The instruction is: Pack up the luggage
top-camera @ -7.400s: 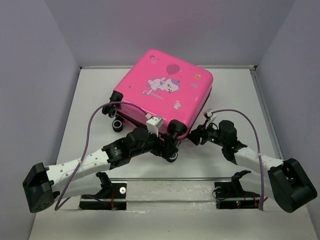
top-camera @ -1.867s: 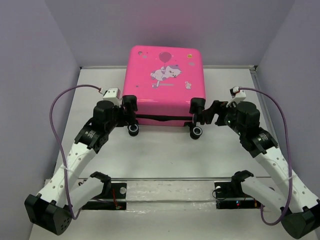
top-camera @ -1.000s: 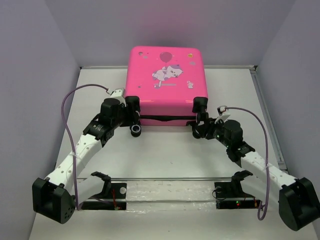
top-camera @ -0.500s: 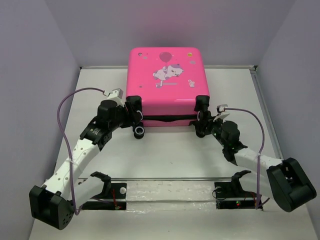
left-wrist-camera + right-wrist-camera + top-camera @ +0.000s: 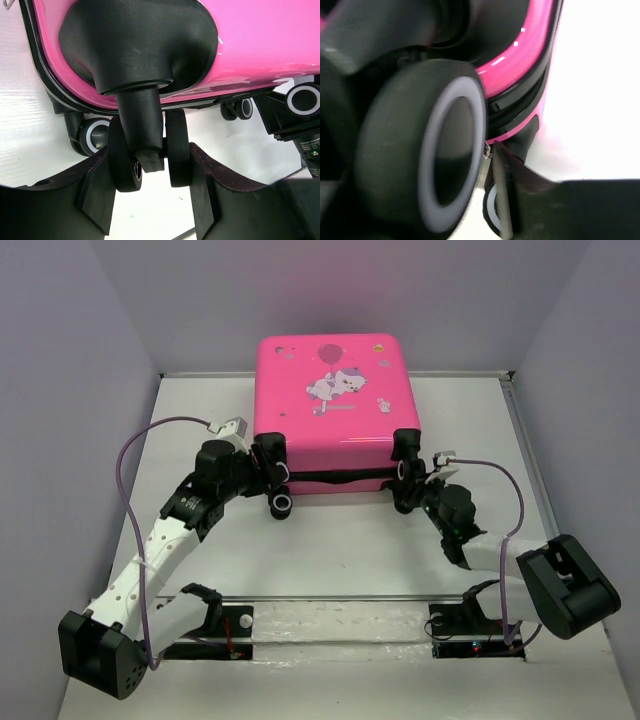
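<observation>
The luggage (image 5: 330,390) is a closed pink hard-shell case lying at the back centre, cartoon print up. My left gripper (image 5: 272,472) is at its near-left corner. In the left wrist view both fingers (image 5: 97,192) press on either side of a black twin caster wheel (image 5: 177,150), shut on it. My right gripper (image 5: 404,490) is at the near-right corner. In the right wrist view a caster wheel (image 5: 410,150) fills the left half, close against the right finger (image 5: 502,200); the other finger is hidden. The black zipper seam (image 5: 520,95) runs past.
Another caster wheel (image 5: 281,503) rests on the white table (image 5: 330,550) below the left gripper. Lilac walls close the left, back and right sides. A metal rail (image 5: 330,597) crosses the front between the arm bases.
The luggage's near edge has slid slightly to the right. My right arm has risen slightly, its gripper staying at the corner wheel. My left arm has swung left and risen a little.
</observation>
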`<state>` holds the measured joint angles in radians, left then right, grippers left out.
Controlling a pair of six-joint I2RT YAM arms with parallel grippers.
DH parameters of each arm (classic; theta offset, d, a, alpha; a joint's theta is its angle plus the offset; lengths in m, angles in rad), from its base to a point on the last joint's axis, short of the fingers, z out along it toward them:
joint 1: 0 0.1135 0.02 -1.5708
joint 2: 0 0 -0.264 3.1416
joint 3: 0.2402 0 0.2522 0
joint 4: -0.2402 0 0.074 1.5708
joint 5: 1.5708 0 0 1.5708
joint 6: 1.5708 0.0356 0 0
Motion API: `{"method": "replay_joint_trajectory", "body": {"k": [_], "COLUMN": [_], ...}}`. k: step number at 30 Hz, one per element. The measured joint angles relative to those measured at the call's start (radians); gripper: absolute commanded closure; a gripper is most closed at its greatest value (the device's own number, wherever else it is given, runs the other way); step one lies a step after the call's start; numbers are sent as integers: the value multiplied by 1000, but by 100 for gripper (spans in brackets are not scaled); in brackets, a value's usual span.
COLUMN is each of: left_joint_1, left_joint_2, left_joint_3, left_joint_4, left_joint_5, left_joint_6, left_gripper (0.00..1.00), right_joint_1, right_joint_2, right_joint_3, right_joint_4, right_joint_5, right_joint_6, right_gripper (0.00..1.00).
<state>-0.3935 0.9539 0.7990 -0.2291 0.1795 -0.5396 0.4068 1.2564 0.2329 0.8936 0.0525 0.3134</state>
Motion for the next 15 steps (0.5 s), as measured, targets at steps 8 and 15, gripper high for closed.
{"method": "replay_joint_trajectory", "body": {"k": [8,15], "left_joint_1": [-12,-6], "left_joint_2": [0,0], "left_joint_3": [0,0], "left_joint_4": [-8,-14], "left_joint_5": [24,57], "left_joint_6": [-24,-55], "left_gripper": [94,94], "right_joint_1": [8,103], "right_joint_2": [61,60], "right_joint_3": [0,-22], "right_joint_4": [90,124], "right_joint_5": [-2,87], "right_joint_6": [-7,54], "right_gripper": [93,93]}}
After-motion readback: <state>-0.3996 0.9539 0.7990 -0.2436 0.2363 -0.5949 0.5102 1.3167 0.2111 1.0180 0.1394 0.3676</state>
